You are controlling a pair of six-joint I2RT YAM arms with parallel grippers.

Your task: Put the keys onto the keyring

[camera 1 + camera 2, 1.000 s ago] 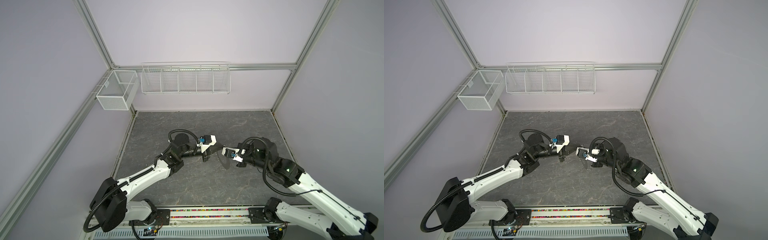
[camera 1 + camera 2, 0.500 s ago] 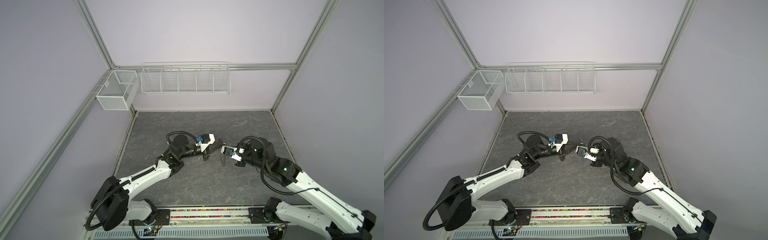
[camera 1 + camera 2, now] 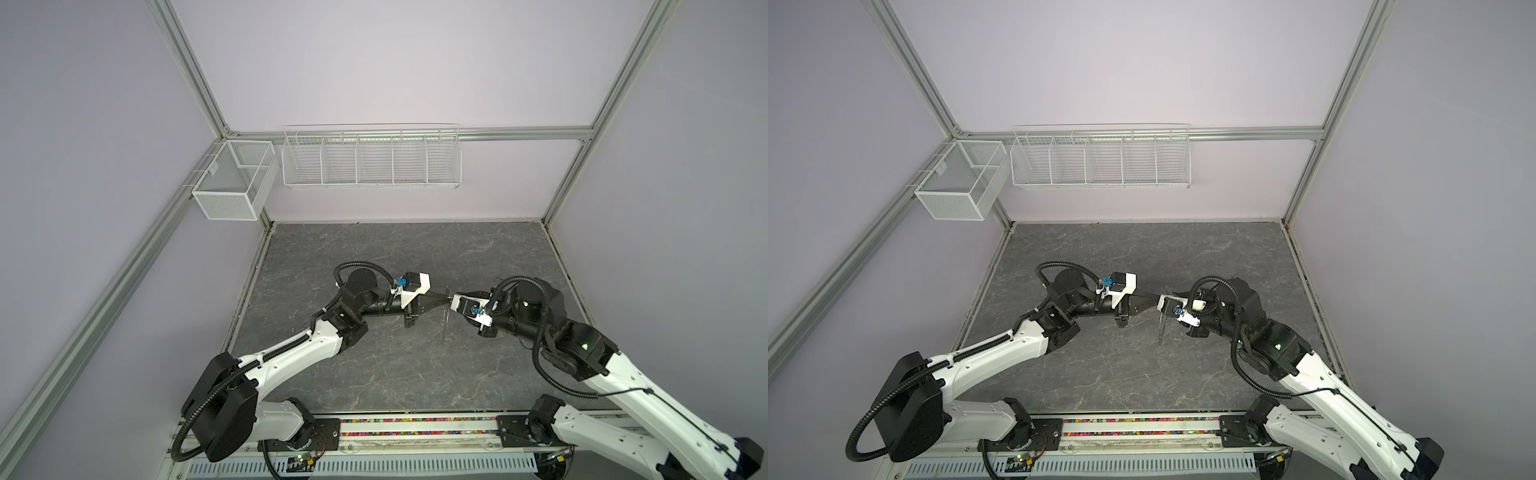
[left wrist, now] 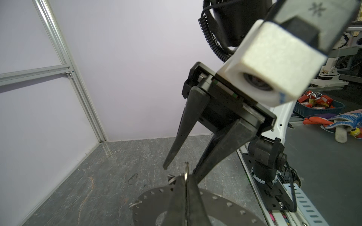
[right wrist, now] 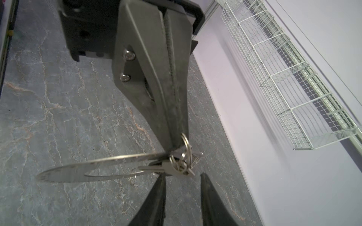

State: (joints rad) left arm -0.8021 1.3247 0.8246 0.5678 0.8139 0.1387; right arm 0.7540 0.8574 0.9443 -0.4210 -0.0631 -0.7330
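The keyring (image 5: 78, 172), a flat grey disc with small holes round its rim, is held off the floor. It hangs edge-on in both top views (image 3: 446, 318) (image 3: 1161, 328). My left gripper (image 5: 176, 145) (image 4: 186, 179) (image 3: 444, 296) is shut on its rim. At that spot a silver key (image 5: 156, 167) hangs from small split rings (image 5: 185, 154). My right gripper (image 5: 182, 177) (image 4: 181, 169) faces the left one tip to tip. It is open, with its fingertips (image 5: 161, 177) on either side of the key bunch and not touching it.
A long white wire basket (image 3: 371, 156) hangs on the back wall. A mesh box (image 3: 232, 183) is fixed at the back left corner. The grey marbled floor (image 3: 395, 365) lies under both arms, with the base rail (image 3: 415, 428) at the front.
My right gripper's jaws have gone from shut to open at the key bunch. The left gripper stays shut on the keyring, and both arms shifted only slightly.
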